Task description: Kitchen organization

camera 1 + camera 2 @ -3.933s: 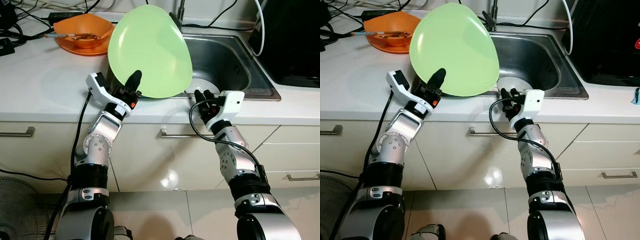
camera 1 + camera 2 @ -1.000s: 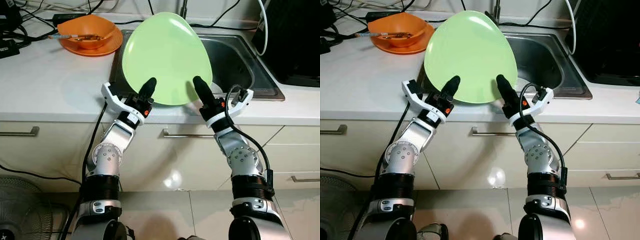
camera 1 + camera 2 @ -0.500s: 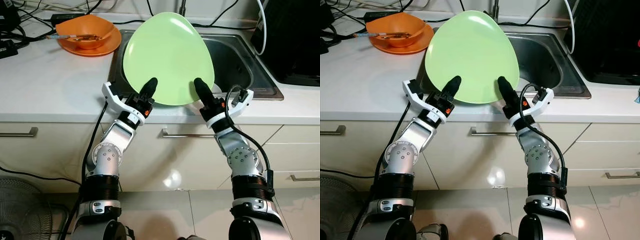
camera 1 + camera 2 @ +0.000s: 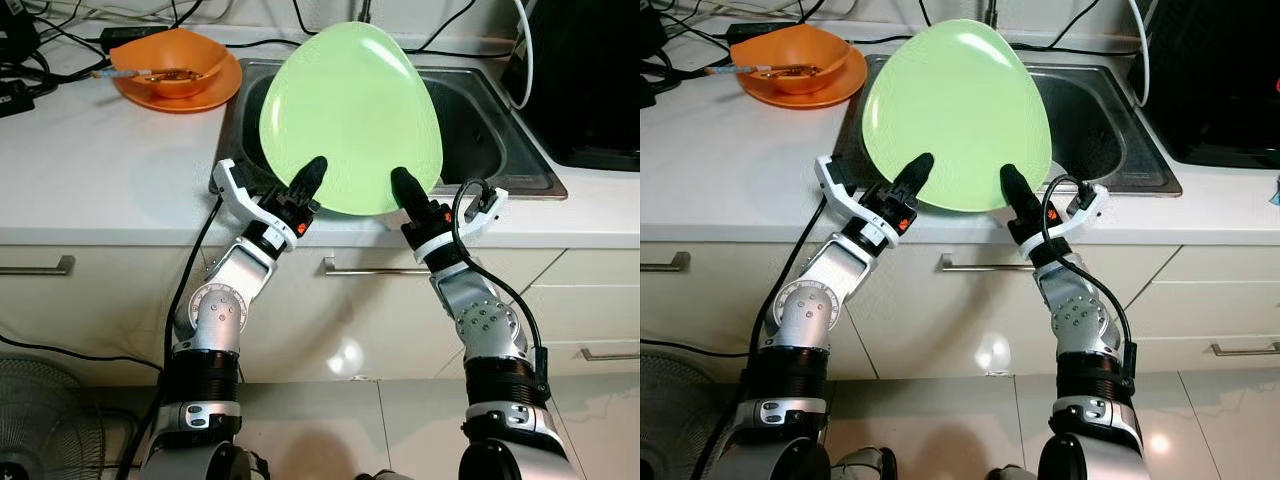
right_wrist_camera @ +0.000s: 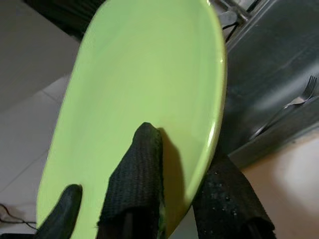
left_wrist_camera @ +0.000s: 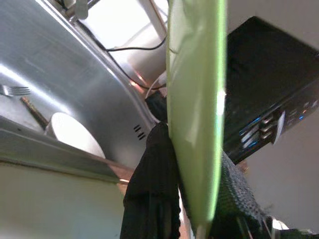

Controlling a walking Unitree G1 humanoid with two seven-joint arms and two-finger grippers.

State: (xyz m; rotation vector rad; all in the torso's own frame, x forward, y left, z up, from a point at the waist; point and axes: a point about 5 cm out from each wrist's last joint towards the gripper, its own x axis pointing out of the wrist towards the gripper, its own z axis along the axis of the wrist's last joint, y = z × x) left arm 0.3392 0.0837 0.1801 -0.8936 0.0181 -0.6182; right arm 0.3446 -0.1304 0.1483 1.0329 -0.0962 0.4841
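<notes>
Pale green and tilted upright, the plate (image 4: 352, 115) stands over the steel sink (image 4: 490, 125) at the front edge of my white bench (image 4: 90, 160). My left tool (image 4: 303, 186) and right tool (image 4: 410, 193) each pinch its lower rim, fingers closed on either face. An orange bowl (image 4: 165, 62) sits far left.

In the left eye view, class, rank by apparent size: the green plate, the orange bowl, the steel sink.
1. Stainless steel sink, largest, though partly hidden.
2. Light green plate, enlarged by nearness.
3. Orange bowl, smallest.
</notes>
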